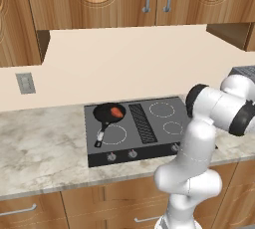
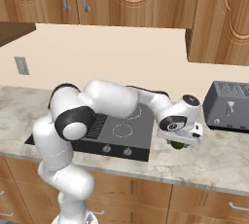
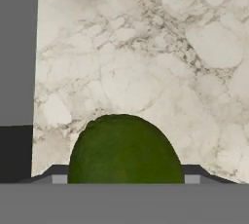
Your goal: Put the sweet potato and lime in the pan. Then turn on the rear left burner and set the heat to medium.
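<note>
The lime [image 3: 125, 152], dark green and round, sits between my gripper's [image 3: 125, 179] two fingertips, which press against its sides. In the right base view my gripper [image 2: 179, 143] points down at the marble counter just right of the stove, with the lime [image 2: 178, 145] peeking out under the hand, at or just above the counter. The black pan [image 1: 103, 112] rests on the stove's rear left burner, its handle pointing toward the front. The orange-red sweet potato [image 1: 117, 111] lies inside the pan.
The black stove [image 1: 149, 146] has a row of knobs [image 1: 132, 154] along its front. A grey toaster [image 2: 227, 106] stands on the counter right of my hand. Wooden cabinets hang above, and a wall outlet [image 1: 25, 83] sits at the left.
</note>
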Controlling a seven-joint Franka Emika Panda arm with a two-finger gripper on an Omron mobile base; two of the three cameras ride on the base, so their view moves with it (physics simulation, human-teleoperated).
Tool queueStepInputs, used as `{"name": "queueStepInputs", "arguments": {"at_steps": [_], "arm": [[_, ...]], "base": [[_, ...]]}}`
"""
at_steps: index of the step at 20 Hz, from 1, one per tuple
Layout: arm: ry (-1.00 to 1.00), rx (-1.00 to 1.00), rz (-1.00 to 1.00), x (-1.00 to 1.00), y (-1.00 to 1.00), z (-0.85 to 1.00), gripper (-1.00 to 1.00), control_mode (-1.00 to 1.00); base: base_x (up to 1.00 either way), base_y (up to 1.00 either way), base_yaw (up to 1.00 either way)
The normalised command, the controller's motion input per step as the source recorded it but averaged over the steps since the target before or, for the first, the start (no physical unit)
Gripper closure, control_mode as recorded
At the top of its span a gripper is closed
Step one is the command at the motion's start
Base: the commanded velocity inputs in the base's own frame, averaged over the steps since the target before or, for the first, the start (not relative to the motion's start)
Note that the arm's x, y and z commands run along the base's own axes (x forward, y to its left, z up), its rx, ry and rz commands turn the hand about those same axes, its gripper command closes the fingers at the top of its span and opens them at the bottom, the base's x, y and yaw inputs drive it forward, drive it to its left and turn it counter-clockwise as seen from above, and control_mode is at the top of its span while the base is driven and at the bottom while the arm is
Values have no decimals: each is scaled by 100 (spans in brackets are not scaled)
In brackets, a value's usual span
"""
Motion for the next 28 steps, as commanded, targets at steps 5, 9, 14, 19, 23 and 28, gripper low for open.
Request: {"name": "queueStepInputs", "arguments": {"at_steps": [5,9,14,19,23,28], "arm": [[-7,0,2,-12,96,44,100,-100],[-5,0,0,-2,100,42,100,-100],[-1,0,0,0,100,35,100,-100],[0,0,0,0,100,24,100,-100],[0,0,0,0,100,21,100,-100],[0,0,0,0,100,20,100,-100]], "base": [[0,0,0],[0,0,0],[0,0,0],[0,0,0],[0,0,0],[0,0,0]]}}
